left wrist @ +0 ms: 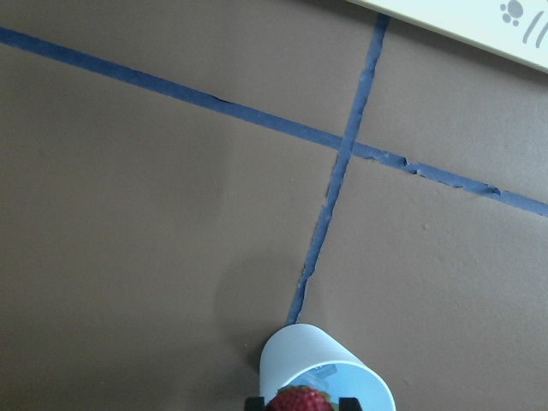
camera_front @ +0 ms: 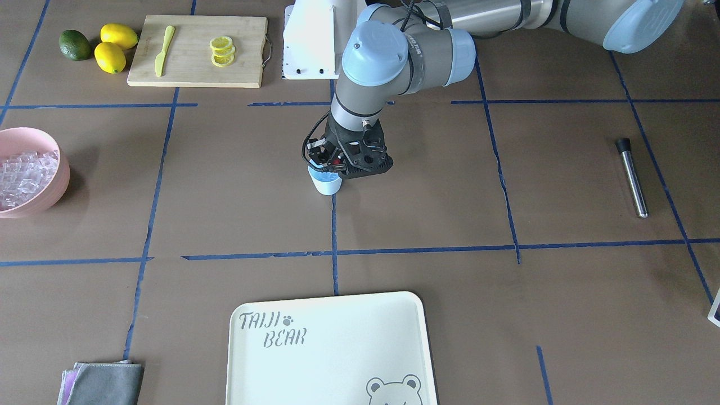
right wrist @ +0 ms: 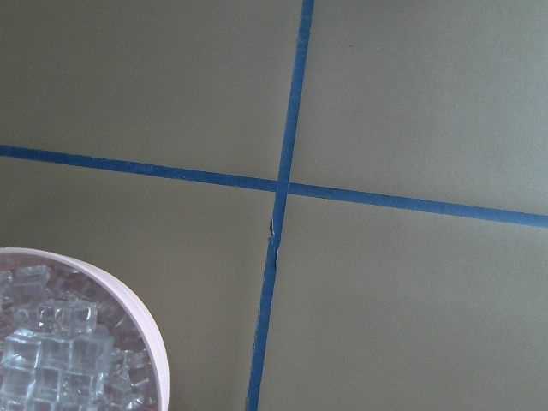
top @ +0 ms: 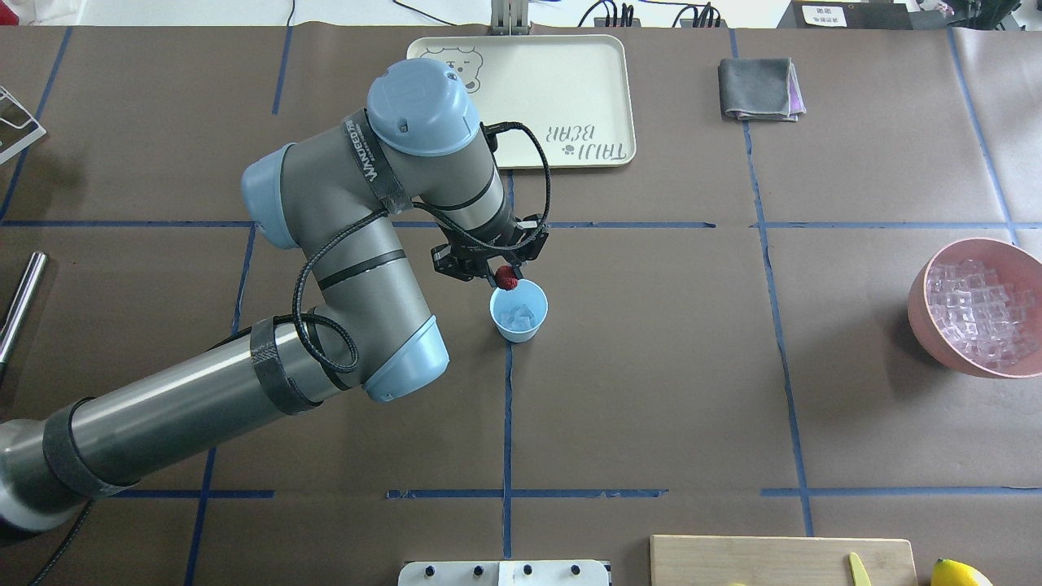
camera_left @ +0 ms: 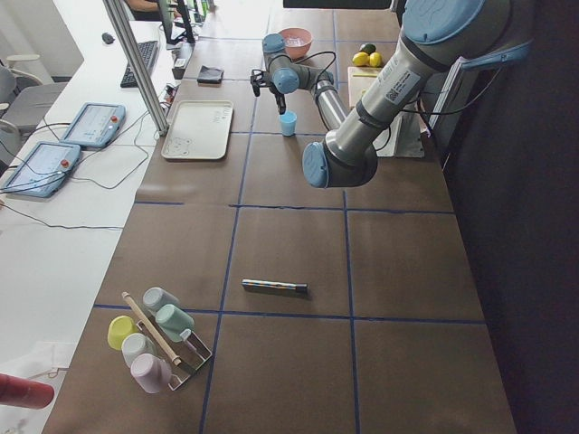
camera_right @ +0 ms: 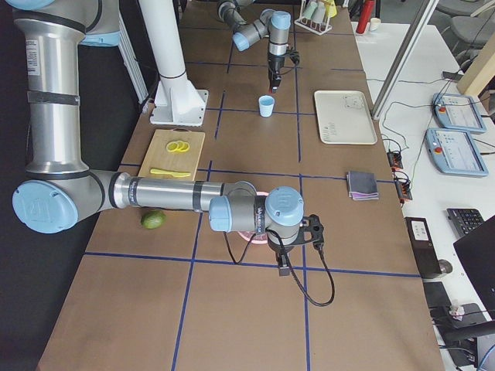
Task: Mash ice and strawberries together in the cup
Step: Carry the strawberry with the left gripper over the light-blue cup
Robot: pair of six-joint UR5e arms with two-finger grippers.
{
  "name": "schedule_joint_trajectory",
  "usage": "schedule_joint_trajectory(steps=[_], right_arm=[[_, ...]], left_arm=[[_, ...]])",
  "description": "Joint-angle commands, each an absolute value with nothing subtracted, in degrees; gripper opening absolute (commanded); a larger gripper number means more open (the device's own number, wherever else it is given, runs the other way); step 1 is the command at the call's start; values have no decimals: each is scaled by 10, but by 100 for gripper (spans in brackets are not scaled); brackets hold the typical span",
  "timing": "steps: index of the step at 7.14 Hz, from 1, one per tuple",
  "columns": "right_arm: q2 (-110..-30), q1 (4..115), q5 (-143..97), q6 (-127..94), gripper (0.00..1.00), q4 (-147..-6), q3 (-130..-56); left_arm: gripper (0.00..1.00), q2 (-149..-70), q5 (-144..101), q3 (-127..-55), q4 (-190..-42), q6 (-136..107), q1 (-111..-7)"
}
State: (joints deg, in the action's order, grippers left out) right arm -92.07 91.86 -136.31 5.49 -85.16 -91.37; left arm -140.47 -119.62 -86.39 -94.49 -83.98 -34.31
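The light-blue cup (top: 518, 313) stands at the table's middle on a blue tape line, with a few clear ice cubes (top: 521, 316) inside. My left gripper (top: 506, 281) is shut on the small red strawberry (top: 508, 282) and holds it just above the cup's rim. The left wrist view shows the strawberry (left wrist: 300, 400) over the cup (left wrist: 321, 368). The cup also shows in the front view (camera_front: 325, 183). A heap of ice (top: 977, 313) fills the pink bowl (top: 924, 305). My right gripper (camera_right: 286, 263) hangs beside that bowl; it is open.
A metal rod with a black tip (camera_front: 633, 177) lies on my left side. A cream tray (top: 521, 98) and a grey cloth (top: 757, 88) lie at the far edge. A cutting board (camera_front: 197, 50) holds lemon slices and a yellow knife, with lemons (camera_front: 115, 48) beside it.
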Motion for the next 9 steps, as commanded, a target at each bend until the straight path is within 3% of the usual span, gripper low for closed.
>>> schedule_joint_trajectory(steps=[1, 2, 3, 4, 5, 9], right_arm=[[-920, 919, -1364, 54, 100, -852, -914], [-920, 919, -1364, 52, 100, -852, -918], [-920, 918, -1364, 51, 100, -853, -919], [-919, 918, -1363, 50, 100, -853, -919], [-920, 918, -1363, 50, 100, -853, -918], [-916, 918, -1362, 50, 100, -853, -918]], left_arm=[[2, -1405, -1196, -860, -947, -840, -332], [8, -1405, -1196, -860, -947, -840, -330], [38, -1404, -1197, -860, -955, -838, -330], [93, -1401, -1196, -860, -989, -838, -330], [99, -1399, -1196, -860, -997, -836, -330], [100, -1398, -1199, -864, -992, -832, -339]])
